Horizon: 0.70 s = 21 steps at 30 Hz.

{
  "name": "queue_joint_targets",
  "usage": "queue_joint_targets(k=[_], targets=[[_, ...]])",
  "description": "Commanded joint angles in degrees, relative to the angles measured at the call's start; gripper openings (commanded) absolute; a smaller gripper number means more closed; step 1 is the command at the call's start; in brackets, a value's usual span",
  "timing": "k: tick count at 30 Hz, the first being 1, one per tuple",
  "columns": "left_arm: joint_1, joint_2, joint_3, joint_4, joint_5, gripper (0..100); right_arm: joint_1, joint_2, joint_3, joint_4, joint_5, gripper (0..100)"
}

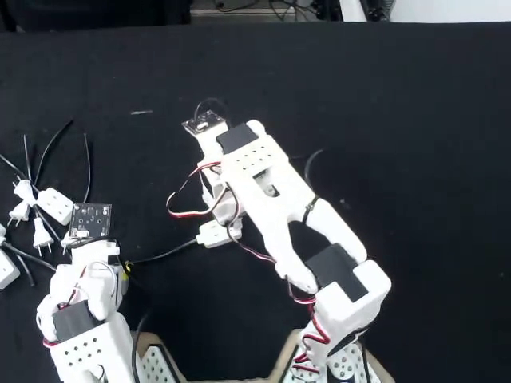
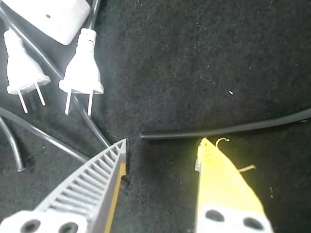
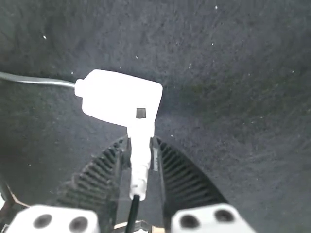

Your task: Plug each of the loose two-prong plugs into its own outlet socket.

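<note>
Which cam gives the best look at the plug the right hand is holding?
Right wrist view: the plug sits centred, gripped in the right hand, meeting the white socket block. High view: the arm hides it; just the block pokes out. Left wrist view looks at two other loose plugs.

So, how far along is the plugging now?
Done, it seems: one plug sits in its socket, right jaws shut on it. In hand: left jaws hang open above the cloth. Still to do: at least three plugs lie loose beside other sockets.
</note>
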Motion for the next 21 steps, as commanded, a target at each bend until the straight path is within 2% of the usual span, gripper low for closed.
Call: queue_joint_targets(k=[1, 15, 21], targets=[[-0.84, -0.26, -0.13, 0.26, -0.53, 23, 0.70, -0.40, -3.21, -1.23, -0.62, 1.0], [-0.84, -0.26, -0.13, 0.26, -0.53, 23, 0.88, -0.31, -2.68, -0.79, -0.88, 1.0], [-0.84, -0.26, -0.13, 0.26, -0.53, 23, 0.88, -0.31, -2.68, -0.70, -4.31, 1.0]])
